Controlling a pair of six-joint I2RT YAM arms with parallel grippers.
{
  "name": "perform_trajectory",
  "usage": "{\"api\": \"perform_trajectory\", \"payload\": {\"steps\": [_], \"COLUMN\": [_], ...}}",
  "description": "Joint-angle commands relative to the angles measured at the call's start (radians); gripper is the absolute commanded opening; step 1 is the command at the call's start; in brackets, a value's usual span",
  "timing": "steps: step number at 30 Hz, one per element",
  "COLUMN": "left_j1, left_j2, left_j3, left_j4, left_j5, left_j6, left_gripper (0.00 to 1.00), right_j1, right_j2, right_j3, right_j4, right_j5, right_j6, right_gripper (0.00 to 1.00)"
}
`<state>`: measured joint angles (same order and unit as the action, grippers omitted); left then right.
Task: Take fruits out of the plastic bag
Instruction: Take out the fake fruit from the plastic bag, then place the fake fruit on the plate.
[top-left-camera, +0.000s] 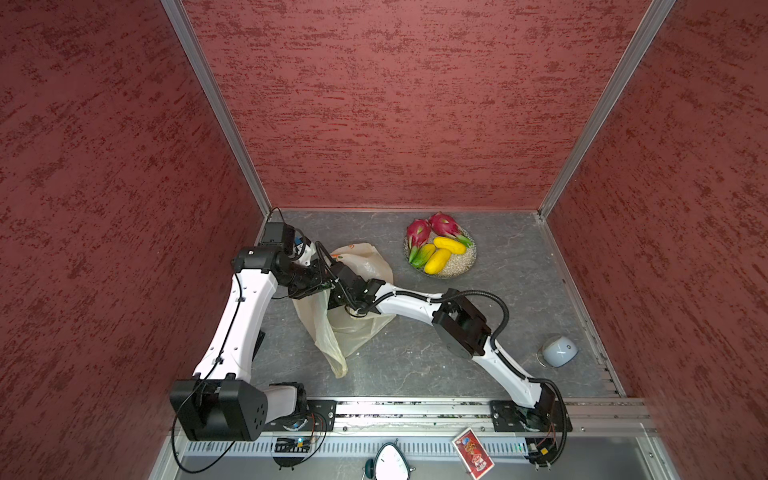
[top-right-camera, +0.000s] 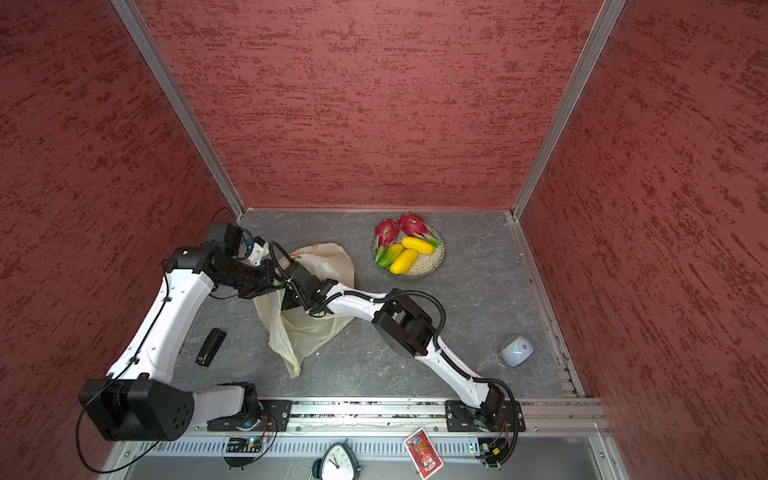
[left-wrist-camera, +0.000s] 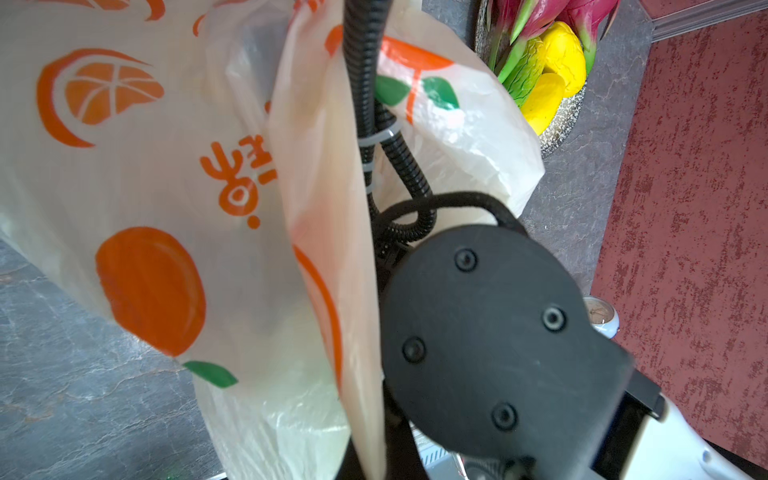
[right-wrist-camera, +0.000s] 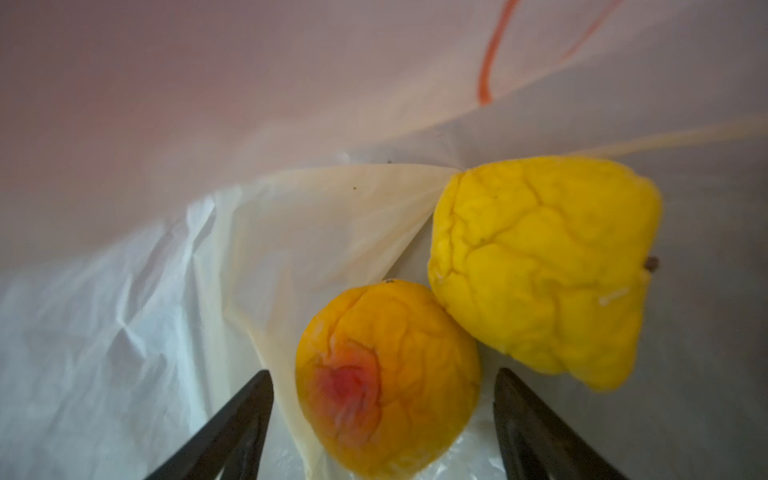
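The bag (top-left-camera: 357, 328) sits on the desk (top-left-camera: 415, 365), a bit left of middle, with one side of its mouth hoisted up. The left gripper (top-left-camera: 326, 289) is at that raised rim, fingers pressed together on the plastic (you can see the fingers themselves at the bottom of the left wrist view, the film runs taut toward them). The right gripper (right-wrist-camera: 384, 374) is down inside the bag with its fingers (right-wrist-camera: 232, 432) spread wide. There's one on either side of an orange (right-wrist-camera: 399, 332) with a reddish patch, and a sliver of gap on both sides, so it isn't gripping anything. A wrinkly yellow lemon (right-wrist-camera: 540, 270) lies touching the orange on the bag's floor. Near the back wall, well apart from the bag, the speckled plate (top-left-camera: 463, 266) already carries five fruits. One dragon fruit (top-left-camera: 417, 232) sits beside another (top-left-camera: 444, 224). In front of them are two yellow mangoes (top-left-camera: 449, 245) and a green-yellow one (top-left-camera: 424, 254), all bunched together and touching.
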<state>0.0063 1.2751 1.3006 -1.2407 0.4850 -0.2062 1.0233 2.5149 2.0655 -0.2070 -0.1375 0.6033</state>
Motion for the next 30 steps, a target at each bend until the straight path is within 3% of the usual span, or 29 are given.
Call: {"api": "perform_trajectory", "payload": {"steps": [1,3,5,8,15,21,25,27,30], "left_j1": [0.001,0.005,0.015,0.030,0.050,0.063,0.065,0.064,0.065], "left_j2": [-0.031,-0.034,-0.037,-0.043,-0.060,-0.044,-0.042,-0.050,-0.072], "left_j3": [-0.011,-0.015,-0.020,-0.031,-0.059,-0.081,-0.098,-0.109,-0.123], "left_j4": [0.011,0.013,0.014,0.018,0.066,0.114,0.142,0.150,0.156], "left_j5": [0.050,0.051,0.055,0.058,0.046,0.047,0.055,0.056,0.057], "left_j6": [0.020,0.021,0.026,0.028,-0.001,-0.017,-0.028,-0.031,-0.033], "left_gripper": [0.00,0.00,0.00,0.00,0.00,0.00,0.00,0.00,0.00], "right_j1": [0.011,0.011,0.009,0.009,0.009,0.011,-0.002,-0.051,-0.245], "right_j2": [0.051,0.065,0.053,-0.006,-0.343,-0.733,-1.028,-1.167,-1.345], "right_j3": [0.080,0.102,0.089,0.024,-0.387,-0.825,-1.021,-1.065,-1.112], "right_j4": [-0.105,-0.128,-0.125,-0.104,0.048,0.152,0.094,0.011,-0.102], "right_j5": [-0.024,-0.024,-0.022,-0.009,0.019,-0.014,0.032,0.053,0.010], "right_j6": [0.018,0.013,0.005,-0.009,-0.016,0.013,0.012,0.012,0.024], "right_gripper": [0.83,0.76,0.57,0.42,0.42,0.40,0.40,0.40,0.38]}}
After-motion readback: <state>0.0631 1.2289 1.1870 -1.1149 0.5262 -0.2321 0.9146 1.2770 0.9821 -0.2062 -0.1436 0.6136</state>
